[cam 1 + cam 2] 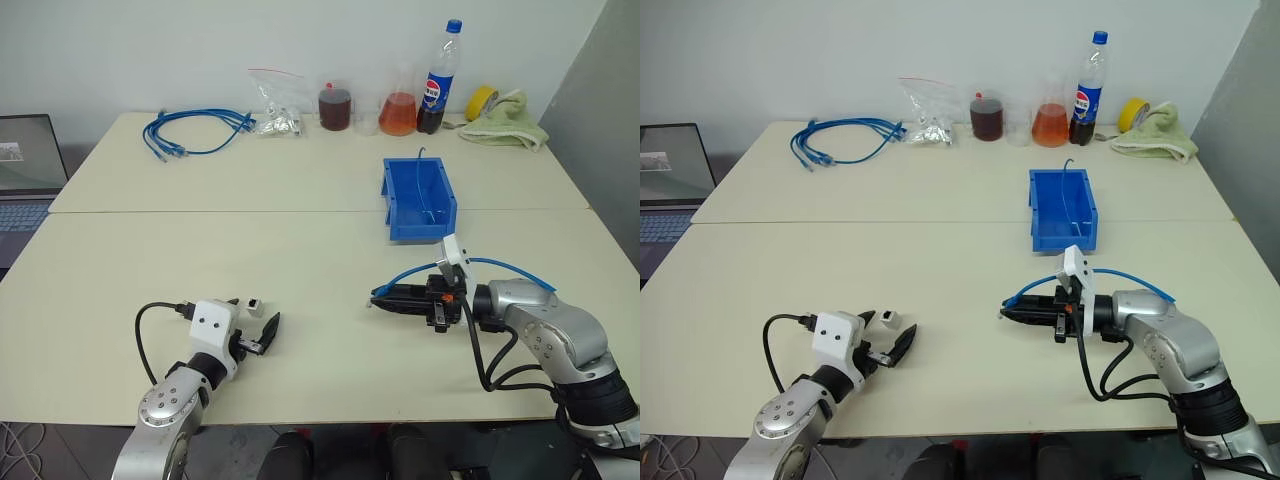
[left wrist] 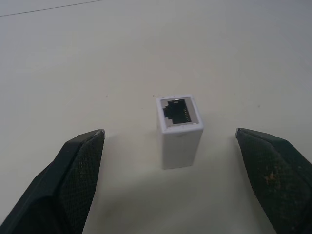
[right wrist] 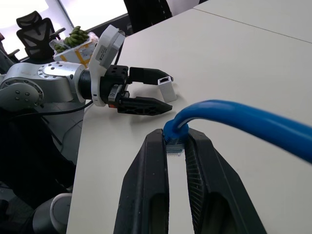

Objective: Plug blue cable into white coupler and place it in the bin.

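The white coupler point(image 2: 179, 131) stands upright on the table near the front left, socket facing up. My left gripper point(image 1: 258, 318) is open around it, one black finger point(image 2: 78, 165) on each side and neither touching it. To the right, my right gripper point(image 1: 378, 298) points left and is shut on the clear plug of the blue cable point(image 1: 510, 266). The cable arcs back over that wrist. In the right wrist view the plug sits pinched between the fingertips point(image 3: 176, 141), with the coupler point(image 3: 165, 87) beyond it. The blue bin point(image 1: 418, 232) stands behind the right gripper.
Along the table's far edge are a coil of blue cables point(image 1: 195, 130), a clear bag of connectors point(image 1: 275, 115), jars and a flask of liquid point(image 1: 398, 115), a cola bottle point(image 1: 438, 90), a yellow tape roll point(image 1: 482, 100) and a green cloth point(image 1: 505, 125). A laptop point(image 1: 25, 170) sits at the left.
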Motion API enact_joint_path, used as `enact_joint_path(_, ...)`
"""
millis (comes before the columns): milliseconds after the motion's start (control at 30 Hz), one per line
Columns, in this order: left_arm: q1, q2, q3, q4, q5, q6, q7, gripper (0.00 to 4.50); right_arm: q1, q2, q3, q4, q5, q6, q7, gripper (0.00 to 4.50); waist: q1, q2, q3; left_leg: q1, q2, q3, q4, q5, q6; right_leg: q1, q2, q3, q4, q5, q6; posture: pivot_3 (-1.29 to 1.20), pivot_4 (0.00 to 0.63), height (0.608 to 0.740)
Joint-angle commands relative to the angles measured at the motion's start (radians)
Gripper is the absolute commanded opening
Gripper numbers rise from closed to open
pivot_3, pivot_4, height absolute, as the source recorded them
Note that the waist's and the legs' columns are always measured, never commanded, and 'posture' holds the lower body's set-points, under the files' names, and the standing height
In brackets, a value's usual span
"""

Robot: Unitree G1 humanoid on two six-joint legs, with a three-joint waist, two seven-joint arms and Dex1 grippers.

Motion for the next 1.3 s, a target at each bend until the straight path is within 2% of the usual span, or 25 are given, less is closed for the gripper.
enact_joint_path(33, -0.004, 0.019, 0.024, -0.012, -0.017, -0.013, -0.027, 4.5, 0.004, -0.011, -0.029, -0.04, 0.008, -0.012, 0.007, 0.2, 0.0, 0.0, 0.0, 0.0, 0.0, 0.0, 0.0, 0.0, 0.0, 0.0, 0.0, 0.0, 0.0, 0.0, 0.0, 0.0, 0.15, 0.74)
enact_joint_path(300, 0.017, 0.103, 0.076, -0.016, -0.057, -0.018, -0.125, 4.5, 0.011, -0.035, -0.018, -0.059, 0.002, -0.011, 0.02, 0.2, -0.001, 0.0, 0.0, 0.0, 0.0, 0.0, 0.0, 0.0, 0.0, 0.0, 0.0, 0.0, 0.0, 0.0, 0.0, 0.0, 0.15, 0.74)
enact_joint_path(600, 0.026, 0.24, 0.113, 0.001, -0.117, -0.016, -0.304, 4.5, 0.01, -0.053, -0.015, -0.085, 0.013, 0.003, 0.033, 0.2, -0.001, 0.0, 0.0, 0.0, 0.0, 0.0, 0.0, 0.0, 0.0, 0.0, 0.0, 0.0, 0.0, 0.0, 0.0, 0.0, 0.15, 0.74)
enact_joint_path(867, -0.117, 0.417, 0.146, 0.181, -0.164, 0.01, -0.492, 4.5, 0.0, -0.058, -0.008, -0.097, 0.021, 0.025, 0.037, 0.2, -0.001, 0.0, 0.0, 0.0, 0.0, 0.0, -0.001, 0.0, 0.0, 0.0, 0.001, -0.002, 0.0, 0.0, 0.0, 0.0, 0.15, 0.74)
enact_joint_path(1033, -0.17, 0.516, 0.122, 0.258, -0.158, -0.001, -0.627, 4.5, 0.002, -0.062, -0.007, -0.126, 0.036, 0.052, 0.03, 0.2, -0.004, 0.0, 0.001, -0.001, 0.0, 0.0, -0.002, 0.0, 0.0, -0.002, 0.001, 0.0, 0.0, 0.0, 0.0, 0.0, 0.15, 0.74)
enact_joint_path(1300, -0.264, 0.564, 0.08, 0.337, -0.152, -0.049, -0.789, 4.5, -0.006, -0.064, -0.006, -0.151, 0.05, 0.087, 0.034, 0.2, -0.003, 0.0, 0.001, -0.002, 0.001, 0.0, -0.002, 0.0, 0.0, -0.004, 0.0, 0.0, 0.0, 0.0, 0.0, 0.0, 0.15, 0.74)
